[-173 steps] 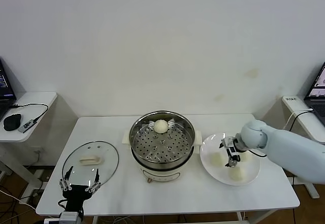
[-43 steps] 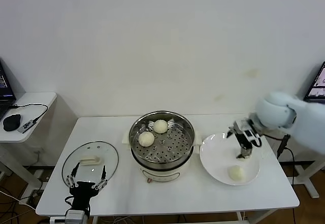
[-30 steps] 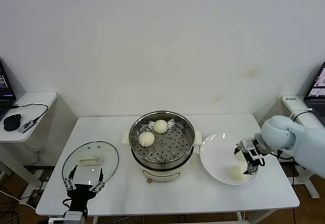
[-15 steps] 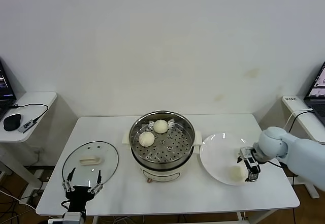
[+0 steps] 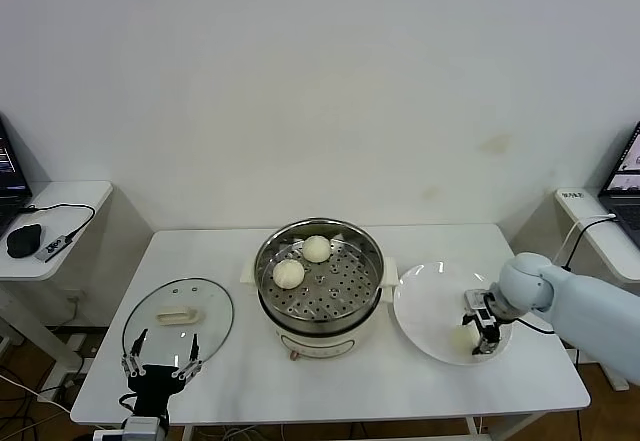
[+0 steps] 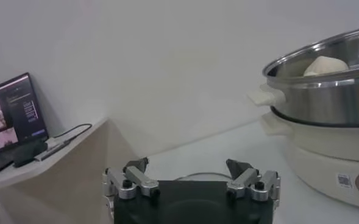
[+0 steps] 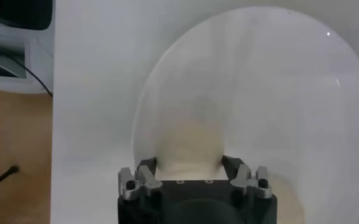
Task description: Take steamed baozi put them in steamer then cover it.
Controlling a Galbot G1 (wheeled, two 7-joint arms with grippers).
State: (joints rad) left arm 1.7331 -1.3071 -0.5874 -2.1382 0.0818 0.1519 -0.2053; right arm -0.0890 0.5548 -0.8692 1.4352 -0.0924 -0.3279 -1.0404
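Note:
The steel steamer (image 5: 318,283) stands mid-table with two steamed baozi (image 5: 317,249) (image 5: 289,273) on its perforated tray. Two more baozi (image 5: 462,338) lie on the white plate (image 5: 428,301) to the right. My right gripper (image 5: 474,339) is down over one of them. In the right wrist view the right gripper (image 7: 188,163) is closing on both sides of this baozi (image 7: 188,143), which rests on the plate (image 7: 277,91). The glass cover (image 5: 178,316) lies flat at the table's left. Just in front of it my left gripper (image 5: 158,369) (image 6: 190,165) waits open and empty, facing the wall.
A low side table (image 5: 60,223) at the left carries a mouse (image 5: 22,241) and cables. Another side table at the right holds a laptop (image 5: 625,186). A white wall runs behind the table. The plate sits close to the table's right edge.
My right gripper has come down onto the plate's near side and is closing round a baozi there. A second baozi now lies in the steamer. The left arm has barely moved.

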